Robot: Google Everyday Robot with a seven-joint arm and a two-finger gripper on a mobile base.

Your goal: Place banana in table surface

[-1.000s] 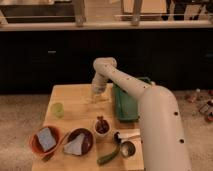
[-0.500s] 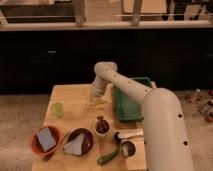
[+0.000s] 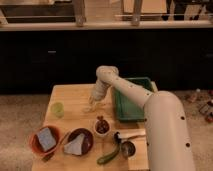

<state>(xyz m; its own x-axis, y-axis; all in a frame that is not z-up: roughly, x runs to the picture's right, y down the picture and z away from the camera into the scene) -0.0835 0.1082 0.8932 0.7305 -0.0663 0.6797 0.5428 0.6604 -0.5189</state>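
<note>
My gripper (image 3: 94, 102) is at the end of the white arm, low over the far middle of the wooden table (image 3: 70, 95). A pale yellow shape, which looks like the banana (image 3: 89, 108), lies at the gripper's tip, on or just above the table surface. I cannot tell whether the gripper still touches it. The arm reaches in from the right, over the green tray.
A green tray (image 3: 131, 97) stands on the table's right side. A small green cup (image 3: 58, 109) stands at the left. In front are an orange bowl (image 3: 46, 140), a dark bowl (image 3: 77, 142), a small cup (image 3: 102, 126), a green vegetable (image 3: 108, 156) and a metal cup (image 3: 127, 148).
The gripper has moved down and slightly toward the front left, closer to the table surface, with the pale yellow shape at its tip.
</note>
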